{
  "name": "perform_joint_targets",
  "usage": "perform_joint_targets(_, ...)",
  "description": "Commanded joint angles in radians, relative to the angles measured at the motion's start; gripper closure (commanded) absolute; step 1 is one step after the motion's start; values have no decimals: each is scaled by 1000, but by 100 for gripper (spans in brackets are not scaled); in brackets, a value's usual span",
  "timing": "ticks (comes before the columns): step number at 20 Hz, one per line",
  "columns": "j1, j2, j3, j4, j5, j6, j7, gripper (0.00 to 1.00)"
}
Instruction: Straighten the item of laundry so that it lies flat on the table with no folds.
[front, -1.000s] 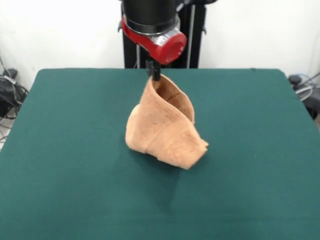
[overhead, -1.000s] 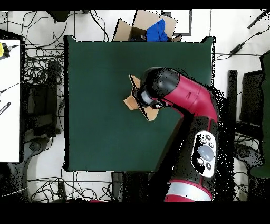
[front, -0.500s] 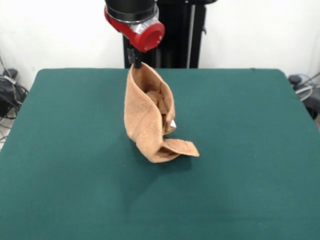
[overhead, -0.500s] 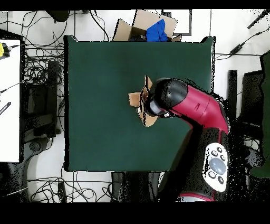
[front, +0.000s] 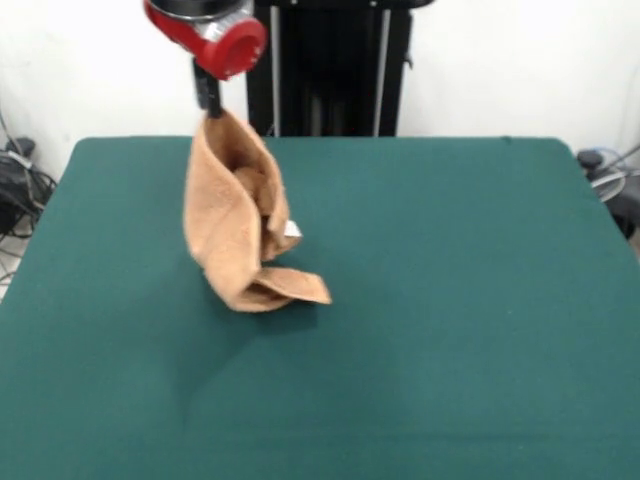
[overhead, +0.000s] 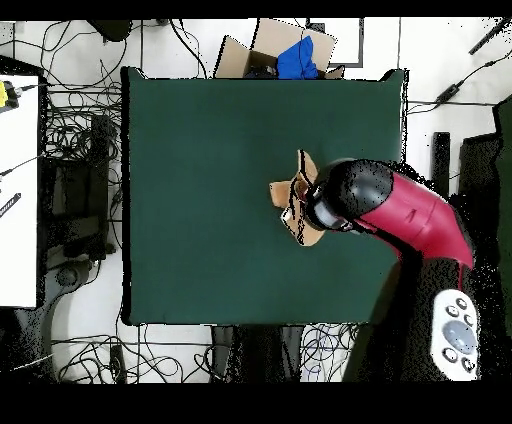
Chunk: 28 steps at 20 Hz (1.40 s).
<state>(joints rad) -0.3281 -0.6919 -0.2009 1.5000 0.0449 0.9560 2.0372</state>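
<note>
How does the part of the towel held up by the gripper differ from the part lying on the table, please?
The towel's upper part hangs upright, pinched at one corner by the gripper; its lower end lies folded on the table. The upper part curls inward; the lower flap lies flatter. Both are peach terry cloth.

front: across table (front: 480, 330), faces robot | overhead: straight down | shared: tabletop

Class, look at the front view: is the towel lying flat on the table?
No. The towel hangs in folds from the gripper, which pinches its top corner, and only its lower end touches the table.
</note>
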Motion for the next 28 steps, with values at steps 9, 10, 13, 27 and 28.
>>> perform_joint_targets(9, 17, -40, 113, -24, -105, 199, -106, 100)
perform_joint_targets(10, 21, -39, 111, -32, -107, 208, -96, 100)
perform_joint_targets(13, 23, -10, 115, -82, -110, 233, -82, 100)
perform_joint_targets(27, 8, 46, 144, -234, -80, 330, -109, 100)
perform_joint_targets(28, 0, 44, 154, -232, -69, 320, -119, 100)
